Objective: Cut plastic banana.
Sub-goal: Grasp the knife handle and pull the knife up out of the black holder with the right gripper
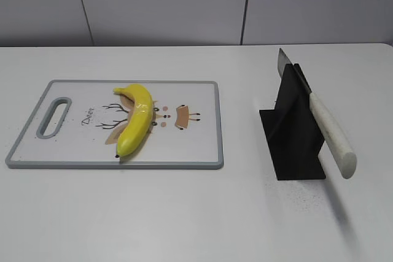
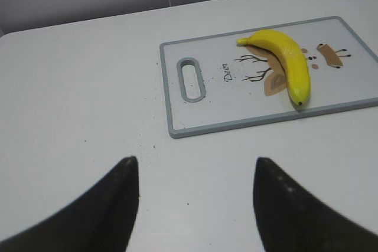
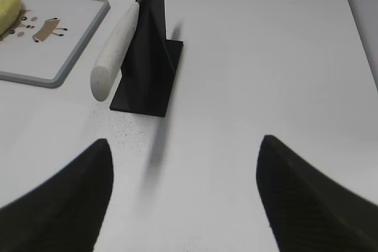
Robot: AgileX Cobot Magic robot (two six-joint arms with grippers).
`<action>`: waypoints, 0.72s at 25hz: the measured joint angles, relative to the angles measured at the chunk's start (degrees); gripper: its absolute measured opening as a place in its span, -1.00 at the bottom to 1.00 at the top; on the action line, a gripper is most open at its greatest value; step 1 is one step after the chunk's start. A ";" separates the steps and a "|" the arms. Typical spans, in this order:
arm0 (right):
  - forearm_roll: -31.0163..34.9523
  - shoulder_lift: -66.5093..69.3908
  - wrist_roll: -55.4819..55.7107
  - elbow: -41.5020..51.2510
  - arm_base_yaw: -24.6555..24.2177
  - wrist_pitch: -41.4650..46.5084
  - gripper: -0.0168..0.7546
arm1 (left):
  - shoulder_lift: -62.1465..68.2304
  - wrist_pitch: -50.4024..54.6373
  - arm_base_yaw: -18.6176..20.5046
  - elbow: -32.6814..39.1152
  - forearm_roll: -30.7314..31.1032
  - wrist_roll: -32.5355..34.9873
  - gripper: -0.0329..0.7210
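Observation:
The plastic banana [image 1: 137,118] is glossy yellow and lies whole on the white cutting board [image 1: 73,139]. It also shows in the left wrist view [image 2: 289,63] on the board [image 2: 207,110], and its end shows in the right wrist view [image 3: 8,5]. A knife with a white handle [image 1: 331,132] rests in a black stand [image 1: 293,133], seen also in the right wrist view [image 3: 115,48]. My left gripper [image 2: 195,163] is open and empty above bare table, nearer than the board. My right gripper [image 3: 184,146] is open and empty, nearer than the knife stand [image 3: 147,57]. Neither gripper shows in the exterior view.
The board has a grey rim, a handle slot [image 1: 54,116] at its left end and a deer print. Grey wall panels [image 1: 184,4] stand behind the white table [image 1: 184,213]. The table's right edge [image 3: 360,22] is far from the stand.

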 joint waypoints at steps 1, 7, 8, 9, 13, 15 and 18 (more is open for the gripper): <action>0.00 0.00 0.00 0.00 0.00 0.00 0.57 | 0.00 0.00 0.00 0.00 0.00 0.00 0.65; 0.00 0.00 0.00 0.00 0.00 0.00 0.57 | 0.00 0.00 0.00 0.00 0.00 0.00 0.65; 0.00 0.00 0.00 0.00 0.00 0.00 0.57 | 0.00 0.00 0.00 0.00 0.00 0.00 0.65; 0.00 0.00 0.00 0.00 0.00 0.00 0.57 | 0.00 0.00 0.00 0.00 0.00 0.00 0.65; 0.00 0.00 0.00 0.00 0.00 0.05 0.57 | 0.00 0.00 0.00 0.00 0.00 0.00 0.65; 0.00 0.00 0.00 0.00 0.00 0.05 0.57 | 0.00 0.00 0.00 0.00 0.00 0.00 0.65; 0.00 0.00 0.00 0.00 0.00 0.05 0.57 | 0.00 0.00 0.00 0.00 0.00 0.00 0.65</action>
